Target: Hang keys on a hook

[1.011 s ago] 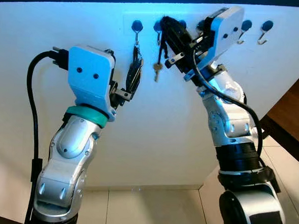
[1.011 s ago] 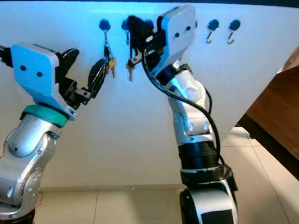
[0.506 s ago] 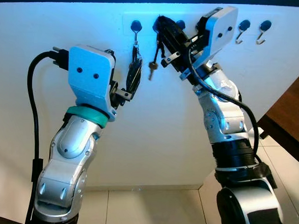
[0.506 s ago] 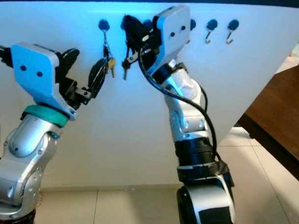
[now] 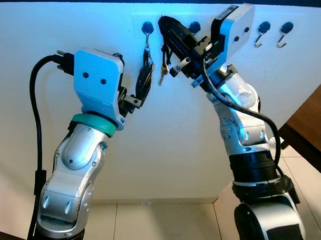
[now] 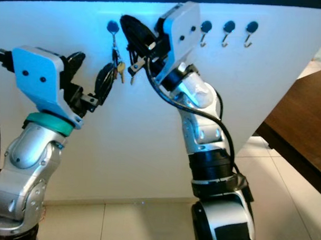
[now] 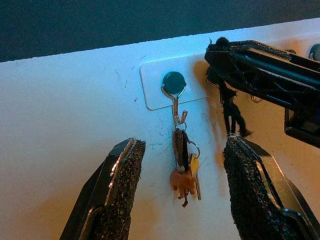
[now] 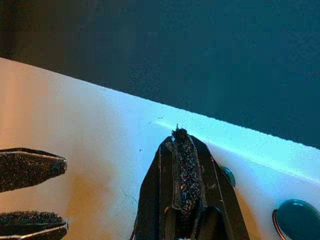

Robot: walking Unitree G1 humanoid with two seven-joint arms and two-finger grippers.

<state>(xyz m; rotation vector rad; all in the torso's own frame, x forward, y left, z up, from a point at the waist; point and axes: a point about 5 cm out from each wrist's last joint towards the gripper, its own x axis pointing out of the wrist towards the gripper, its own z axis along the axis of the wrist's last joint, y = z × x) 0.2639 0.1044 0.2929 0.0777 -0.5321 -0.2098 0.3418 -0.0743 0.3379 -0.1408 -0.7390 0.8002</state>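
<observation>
Matte white wall panel [image 5: 175,141] with a row of round dark-capped metal hooks along the top, two bare J-shaped ones [image 5: 282,36] off at the right end. Hanging from the leftmost hook [image 7: 174,92]: a key bunch [image 7: 185,162] with a dark strap, a gold-coloured key and a small brown animal-shaped charm, plain enough in the left wrist view.

Left gripper [image 7: 182,200] raised just below that bunch, rough black foam-like pads [image 7: 122,187] spread wide to either side of it, touching nothing.

Right gripper [image 5: 171,33] up high against the panel, just right of the first hook, long black fingers pressed flat together and pinching a second set of keys [image 5: 163,65] by the top. Brass-coloured key and dark cord dangling under the fingertips, close beside the hung bunch. Probably right at the second hook, but that hook hidden behind the fingers, so can't tell whether the ring is actually over it.

Pale glossy tiled floor [image 5: 162,225] below, dark wood furniture edge [image 5: 313,125] off to the right.
</observation>
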